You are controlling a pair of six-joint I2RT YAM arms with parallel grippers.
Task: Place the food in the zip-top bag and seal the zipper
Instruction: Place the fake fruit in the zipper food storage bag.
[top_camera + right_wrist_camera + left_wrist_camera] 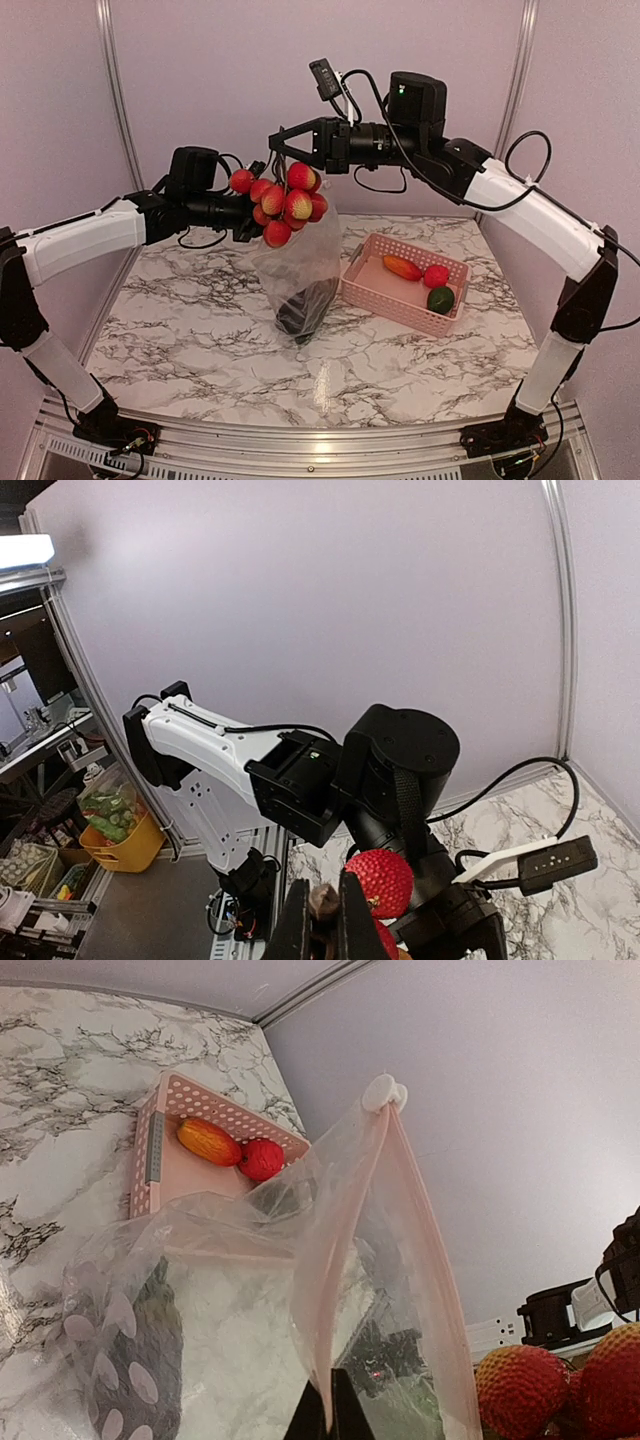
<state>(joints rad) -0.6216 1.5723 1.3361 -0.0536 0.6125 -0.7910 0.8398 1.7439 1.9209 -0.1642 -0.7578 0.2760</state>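
Both arms rise from the lower corners of the top view and bend inward over the bench (200,335). The left arm (80,240) reaches level toward the centre. The left tool (326,1410) is clenched on the upper edge of the bag (305,255), which hangs with its grey printed part at the bottom. The right arm (530,215) arches across the upper middle. The right tool (323,920) is clamped on the top of the berries (282,200), which hang at the bag's mouth. Right of the bag, the basket (390,303) holds the mango (402,267), a red piece (436,276) and a green piece (441,299).

Pink slotted basket (395,308) resting right of centre on white marble-patterned desk (190,340). Plain lilac walls (200,80) behind and alongside.
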